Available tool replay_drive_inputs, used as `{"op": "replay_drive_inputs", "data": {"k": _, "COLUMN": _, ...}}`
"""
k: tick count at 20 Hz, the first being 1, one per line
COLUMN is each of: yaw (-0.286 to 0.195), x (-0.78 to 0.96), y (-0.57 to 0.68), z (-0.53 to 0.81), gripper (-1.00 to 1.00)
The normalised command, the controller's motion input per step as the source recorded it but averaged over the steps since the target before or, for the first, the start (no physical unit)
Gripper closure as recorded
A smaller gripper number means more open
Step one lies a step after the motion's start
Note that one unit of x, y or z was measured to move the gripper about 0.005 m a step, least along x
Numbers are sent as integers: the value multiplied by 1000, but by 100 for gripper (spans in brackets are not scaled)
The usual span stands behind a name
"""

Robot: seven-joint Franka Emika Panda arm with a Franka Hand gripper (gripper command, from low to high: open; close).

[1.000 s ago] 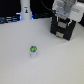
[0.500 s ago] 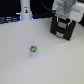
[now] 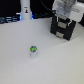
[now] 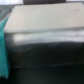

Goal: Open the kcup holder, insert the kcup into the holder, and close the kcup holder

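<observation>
The tiny pale kcup with a green top stood upright on the white tabletop, alone and well apart from the fingers. Farther back, the black boxy kcup holder with stacked drawer fronts sat directly beneath the white robot gripper, which hung over its top. Whether the fingers were spread or closed, or touching anything, could not be told. The blurred wrist view showed a dark flat surface close up, with a pale surface, a shiny band and a bit of teal
</observation>
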Motion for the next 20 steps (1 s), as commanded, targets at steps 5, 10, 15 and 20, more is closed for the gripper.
{"op": "replay_drive_inputs", "data": {"k": 5, "yaw": -63, "x": 828, "y": -171, "z": 210, "gripper": 100}}
{"op": "replay_drive_inputs", "data": {"k": 10, "yaw": -1, "x": 471, "y": -283, "z": 222, "gripper": 100}}
{"op": "replay_drive_inputs", "data": {"k": 15, "yaw": -13, "x": 639, "y": -390, "z": 201, "gripper": 100}}
{"op": "replay_drive_inputs", "data": {"k": 20, "yaw": -55, "x": 923, "y": -203, "z": 173, "gripper": 100}}
